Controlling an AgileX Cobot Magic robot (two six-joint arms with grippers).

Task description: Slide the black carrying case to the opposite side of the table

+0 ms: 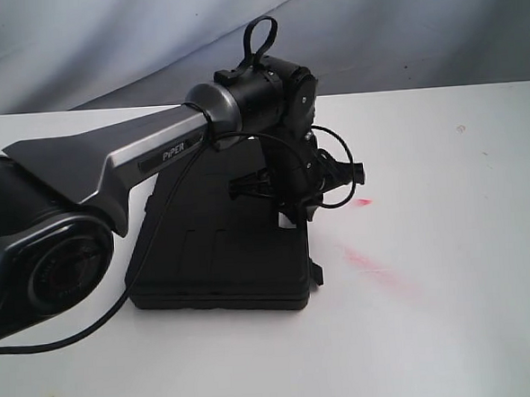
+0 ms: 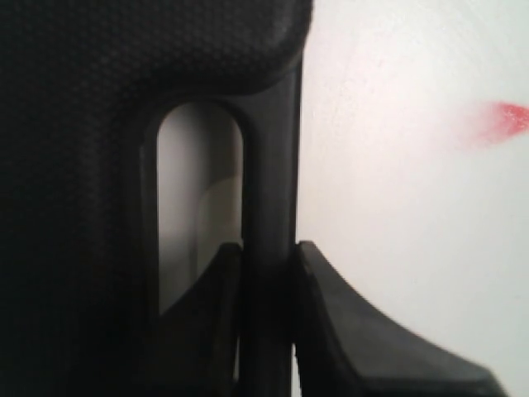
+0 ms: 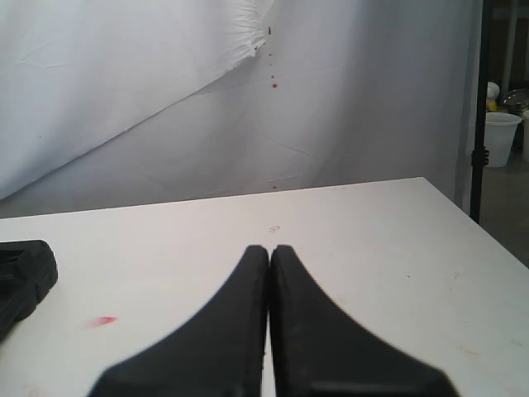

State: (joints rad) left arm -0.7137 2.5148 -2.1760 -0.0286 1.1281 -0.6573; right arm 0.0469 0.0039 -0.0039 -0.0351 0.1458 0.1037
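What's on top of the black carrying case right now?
The left gripper grips its handle, and the left arm reaches over the black carrying case. What lies under that arm is hidden.

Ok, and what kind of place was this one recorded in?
Probably a lab or makeshift recording setup, not a home: a white table backed by draped white cloth, a robot arm at a black carrying case, and a white bucket past the table's edge.

Wrinkly white backdrop cloth [image 3: 124, 99] hangs ahead of the right gripper [image 3: 269, 250], white bucket [image 3: 502, 136] and black pole [image 3: 478, 107] off to one side.
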